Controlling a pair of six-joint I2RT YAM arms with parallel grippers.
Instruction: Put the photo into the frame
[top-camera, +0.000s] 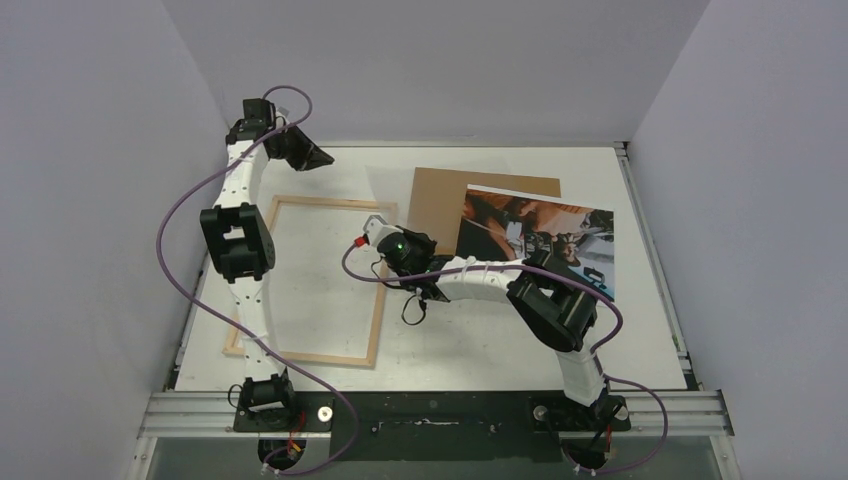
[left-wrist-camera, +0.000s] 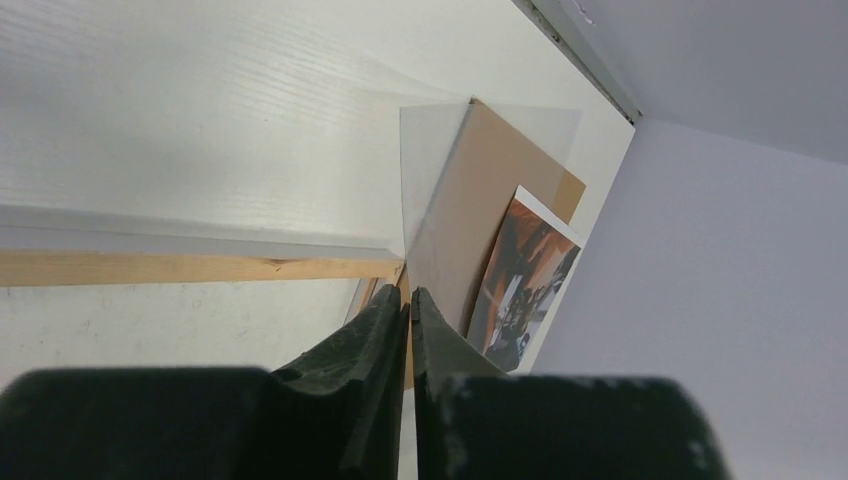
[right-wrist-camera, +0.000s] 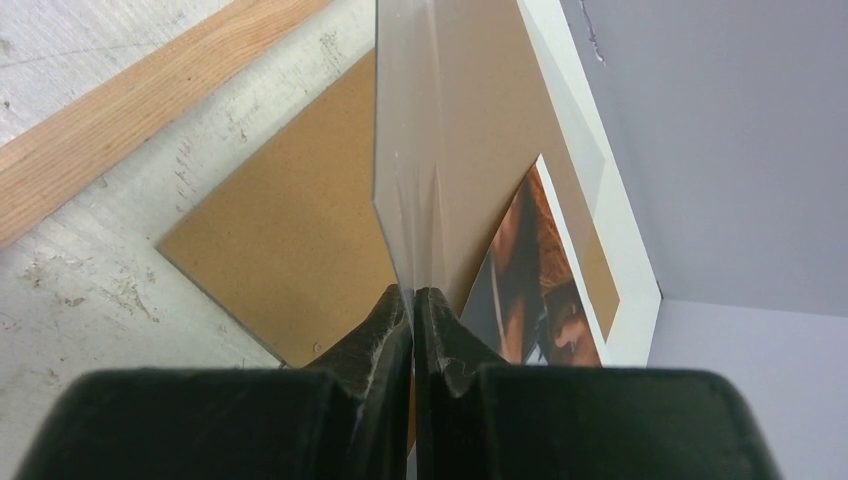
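Two pincers logged, black curved fingers on each. Right pincer (right-wrist-camera: 412, 292): pressed together on the thin edge of a clear sheet (right-wrist-camera: 415, 190), glossy and stiff, standing up ahead of the fingertips. Behind that sheet, just past the fingertips, a flat brown backing board (right-wrist-camera: 290, 260); matte, fibrous, square-cornered. Photo (top-camera: 560, 222) to the right of the right pincer, lying flat on the scuffed white table (top-camera: 640, 340), its left part over the board; smooth rectangular print, white-edged, dark with tan-orange and blue patches, near edge hidden under the arm. Frame (top-camera: 330, 203) to the left of the right pincer, one corner close by the fingertips; thin pale bare-wood rails with visible grain, an open rectangle flat on the table. Left pincer (left-wrist-camera: 408, 292): fingers nearly together, only a narrow slit; clear sheet's edge running down to that slit, grip on it not determinable. Frame's wooden rail just beyond and left of those fingertips.
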